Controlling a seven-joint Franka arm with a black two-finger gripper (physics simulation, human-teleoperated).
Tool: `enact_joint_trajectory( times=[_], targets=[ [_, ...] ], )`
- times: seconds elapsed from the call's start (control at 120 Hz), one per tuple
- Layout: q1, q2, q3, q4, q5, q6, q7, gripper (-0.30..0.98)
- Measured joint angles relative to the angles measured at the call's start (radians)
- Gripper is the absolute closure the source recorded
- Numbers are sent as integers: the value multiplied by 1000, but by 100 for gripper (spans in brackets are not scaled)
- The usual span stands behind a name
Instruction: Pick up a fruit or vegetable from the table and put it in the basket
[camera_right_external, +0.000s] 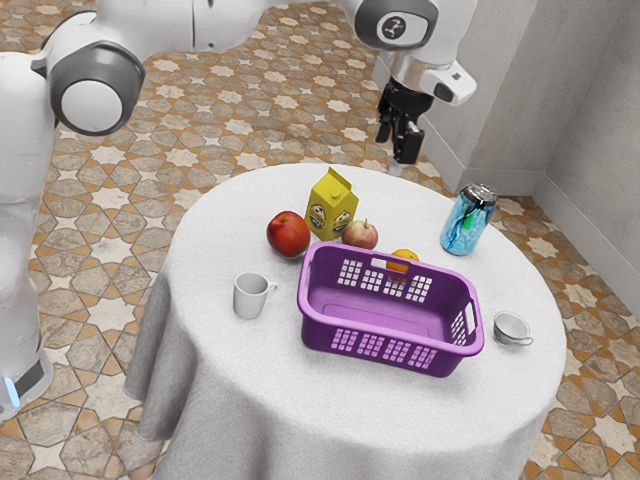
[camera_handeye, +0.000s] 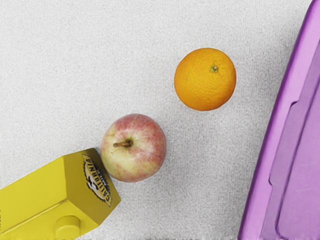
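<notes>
Below the fingers, orange (apple too).

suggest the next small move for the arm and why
I'd probably ease the tool toward the orange, staying high: it sits apart from both carton and basket, while the pinkish apple is right beside the carton.

Place: dining room or similar, home or café unclear | Floor: star-patterned stone tiles | Walls: plain grey walls meeting in a corner, baseboard below | Furniture: round cloth-covered table | Domestic signs: mug, teacup, yellow drink carton, apple, orange
</notes>
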Motion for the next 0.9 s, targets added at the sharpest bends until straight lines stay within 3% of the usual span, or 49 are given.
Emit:
enact_joint_trajectory(
  times=[0.258,0.6,0.692,0.8,0.9],
  targets=[
    [1,-5,23,0,-10,-15,25,0],
    [-10,4,-48,0,-43,9,39,0],
    [-11,3,-36,-9,-63,9,42,0],
    [-8,3,4,-39,-134,9,55,0],
    [-7,5,-11,-46,-120,7,104,0]
  ],
)
